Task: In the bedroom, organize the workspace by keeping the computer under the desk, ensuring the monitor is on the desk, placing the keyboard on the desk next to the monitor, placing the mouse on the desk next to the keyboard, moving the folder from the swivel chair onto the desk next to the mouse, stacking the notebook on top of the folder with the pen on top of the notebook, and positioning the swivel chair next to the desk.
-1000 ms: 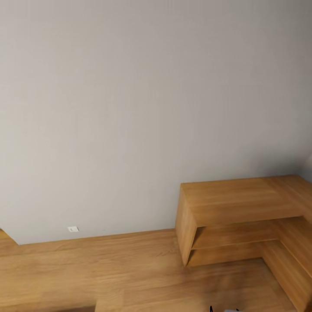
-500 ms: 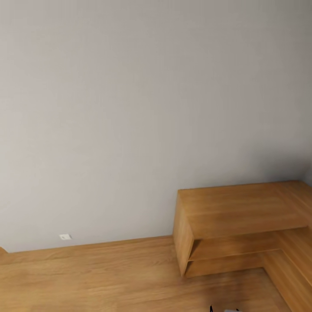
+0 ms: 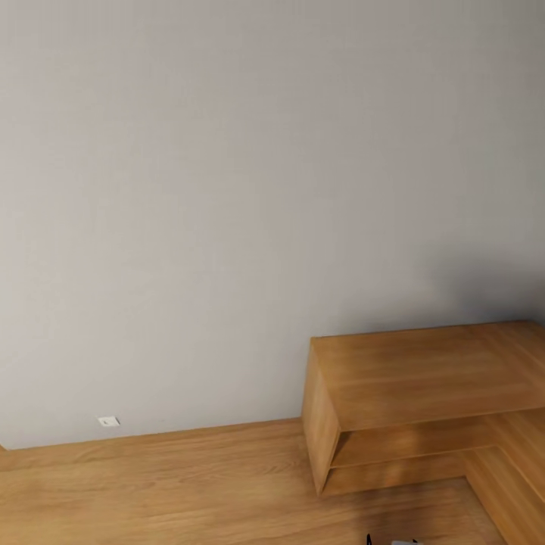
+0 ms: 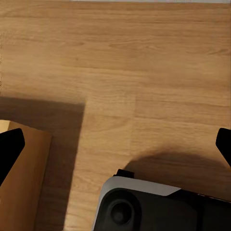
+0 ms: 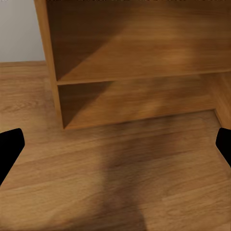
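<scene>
I face a plain grey wall (image 3: 227, 189) above a honey-coloured wood floor (image 3: 151, 484). The desk, the swivel chair and the other workspace things are out of view. My left gripper (image 4: 115, 144) hangs open over bare floor, its black fingertips (image 4: 9, 147) far apart with nothing between them. My right gripper (image 5: 115, 147) is also open and empty, pointing at the floor in front of a low wooden shelf unit (image 5: 134, 43).
The low light-wood shelf unit (image 3: 424, 386) stands against the wall at the right and turns a corner toward me. A small white wall socket (image 3: 108, 421) sits low on the left. My grey-black base (image 4: 159, 207) and a wooden box corner (image 4: 24, 183) are below the left gripper.
The whole head view has shifted: shelf unit, floor line and socket sit lower in the picture, so the camera has moved. Nothing in the room itself has moved.
</scene>
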Available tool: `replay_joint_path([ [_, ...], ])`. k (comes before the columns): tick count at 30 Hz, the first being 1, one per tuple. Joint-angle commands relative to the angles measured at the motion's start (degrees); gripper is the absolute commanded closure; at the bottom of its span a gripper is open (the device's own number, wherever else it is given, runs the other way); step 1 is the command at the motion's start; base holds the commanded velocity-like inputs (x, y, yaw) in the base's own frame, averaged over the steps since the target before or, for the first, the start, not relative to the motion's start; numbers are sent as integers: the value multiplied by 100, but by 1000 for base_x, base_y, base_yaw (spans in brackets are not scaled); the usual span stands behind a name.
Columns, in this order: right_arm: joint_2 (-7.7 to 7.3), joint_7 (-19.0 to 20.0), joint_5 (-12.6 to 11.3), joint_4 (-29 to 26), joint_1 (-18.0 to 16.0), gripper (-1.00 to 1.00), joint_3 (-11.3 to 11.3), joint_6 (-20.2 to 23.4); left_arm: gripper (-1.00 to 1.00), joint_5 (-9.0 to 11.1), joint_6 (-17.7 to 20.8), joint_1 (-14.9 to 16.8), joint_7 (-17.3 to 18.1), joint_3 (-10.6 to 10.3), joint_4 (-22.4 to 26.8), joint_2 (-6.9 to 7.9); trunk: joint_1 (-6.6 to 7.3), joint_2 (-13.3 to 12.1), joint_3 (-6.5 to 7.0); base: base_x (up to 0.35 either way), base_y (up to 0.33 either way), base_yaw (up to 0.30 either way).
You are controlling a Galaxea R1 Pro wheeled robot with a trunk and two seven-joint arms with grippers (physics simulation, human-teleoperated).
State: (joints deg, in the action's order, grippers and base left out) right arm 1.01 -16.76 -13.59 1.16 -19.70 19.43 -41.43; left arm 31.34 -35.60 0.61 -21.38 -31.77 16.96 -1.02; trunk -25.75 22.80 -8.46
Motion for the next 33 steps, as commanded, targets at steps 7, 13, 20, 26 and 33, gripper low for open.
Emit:
replay_joint_path([
  [7,33,-23,-59,-37,-7,-100,50,-22,-100,25,-10,2,-50,-34,0,10,-3,12,-12,4,0,0],
  [13,11,-21,-63,-214,-7,-100,28,-23,-100,29,-9,6,-58,-26,-2,13,-3,12,-12,0,0,0],
  [20,-28,-20,-68,-230,-7,-100,34,-34,-100,30,-9,8,-58,-23,-3,14,-3,12,-12,0,0,-1],
  [26,-21,-13,-52,-62,-7,-100,50,-74,-100,37,-9,4,-59,-19,-3,14,-3,12,-6,0,0,-158],
  [33,-55,-12,-62,-39,-7,-100,38,-83,-100,39,-9,5,-60,-14,-3,14,-3,12,15,0,0,-251],
])
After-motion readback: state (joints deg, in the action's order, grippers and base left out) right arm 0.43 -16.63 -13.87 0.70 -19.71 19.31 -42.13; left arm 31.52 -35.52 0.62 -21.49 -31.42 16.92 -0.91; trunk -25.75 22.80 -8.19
